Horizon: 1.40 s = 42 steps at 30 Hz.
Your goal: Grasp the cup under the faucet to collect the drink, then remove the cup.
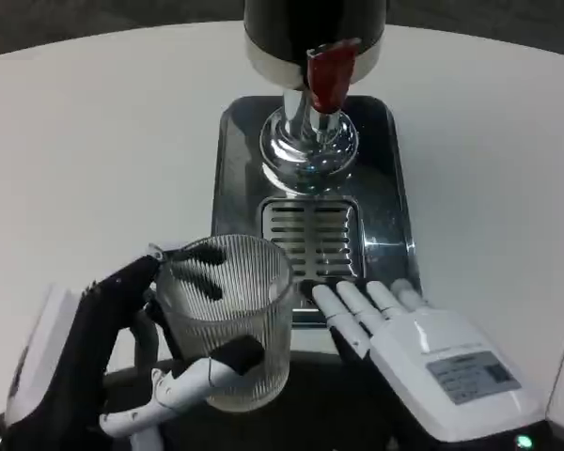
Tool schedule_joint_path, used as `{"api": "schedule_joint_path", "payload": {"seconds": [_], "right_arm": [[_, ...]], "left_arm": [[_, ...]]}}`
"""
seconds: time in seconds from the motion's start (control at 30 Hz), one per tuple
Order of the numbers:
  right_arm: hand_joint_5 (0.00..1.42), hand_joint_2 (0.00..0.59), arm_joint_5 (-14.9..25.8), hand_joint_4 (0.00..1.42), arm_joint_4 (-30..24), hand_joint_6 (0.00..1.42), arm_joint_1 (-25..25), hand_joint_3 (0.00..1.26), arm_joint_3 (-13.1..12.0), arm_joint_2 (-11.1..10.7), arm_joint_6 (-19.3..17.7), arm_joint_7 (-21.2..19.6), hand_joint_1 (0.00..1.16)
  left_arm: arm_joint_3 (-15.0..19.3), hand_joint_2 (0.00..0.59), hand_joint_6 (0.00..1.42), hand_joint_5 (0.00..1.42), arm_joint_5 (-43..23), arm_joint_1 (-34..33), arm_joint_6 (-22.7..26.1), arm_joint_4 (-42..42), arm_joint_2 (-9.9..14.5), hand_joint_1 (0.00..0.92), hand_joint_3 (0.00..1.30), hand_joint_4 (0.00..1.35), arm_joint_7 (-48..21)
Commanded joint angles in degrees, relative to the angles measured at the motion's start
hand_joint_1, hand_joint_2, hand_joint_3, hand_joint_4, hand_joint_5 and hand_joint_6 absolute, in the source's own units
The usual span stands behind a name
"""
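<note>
Two robot hands: left (141, 348) grips ribbed glass cup (227, 319); right (423, 348) empty, fingers spread, near drip tray (312, 235).

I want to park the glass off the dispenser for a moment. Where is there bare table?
Bare table lies left of the dispenser base, and more to its right. It is crowded in front: the left hand holds the glass, and the right hand is beside the drip grate.

I see a round white table (94, 132) under soft, even light; beyond its far edge lies dark grey floor (66, 23).
</note>
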Motion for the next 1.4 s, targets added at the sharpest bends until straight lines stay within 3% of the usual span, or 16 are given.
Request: {"api": "schedule_joint_path", "payload": {"seconds": [0.03, 0.3, 0.6, 0.9, 1.4], "right_arm": [[0.00, 0.316, -1.19, 0.00, -2.50, 0.00, 4.17, 0.00, -2.79, 1.01, 1.07, -0.02, 0.70], [0.00, 0.316, -1.64, 0.00, -5.63, 0.00, 9.25, 0.00, -5.80, 3.49, 0.85, -1.47, 0.70], [0.00, 0.316, -1.00, 0.00, -6.43, 0.00, 12.55, 0.00, -6.60, 4.91, -0.07, -3.35, 0.70], [0.00, 0.316, 0.81, 0.00, -6.87, 0.00, 15.07, 0.00, -7.80, 5.50, -0.92, -5.05, 0.70], [0.00, 0.316, 3.79, 0.00, -7.94, 0.00, 18.49, 0.00, -9.84, 5.39, -2.13, -6.89, 0.70]], "left_arm": [[-0.25, 0.196, 1.25, 1.00, 1.41, -4.70, -1.56, 4.10, -0.11, 0.556, 1.00, 1.13, 2.61], [-1.43, 0.196, 1.25, 1.00, 5.34, -14.98, -4.56, 16.50, 1.78, 0.556, 1.00, 1.13, 6.48], [-3.84, 0.196, 1.25, 1.00, 10.85, -26.22, -7.81, 30.36, 3.50, 0.556, 1.00, 1.13, 14.41], [-8.18, 0.196, 1.25, 1.01, 16.50, -37.98, -7.71, 43.02, 3.60, 0.555, 1.00, 1.13, 23.55], [-13.80, 0.201, 1.25, 1.02, 19.38, -44.71, -7.12, 55.55, 4.32, 0.545, 1.00, 1.13, 30.78]]}}
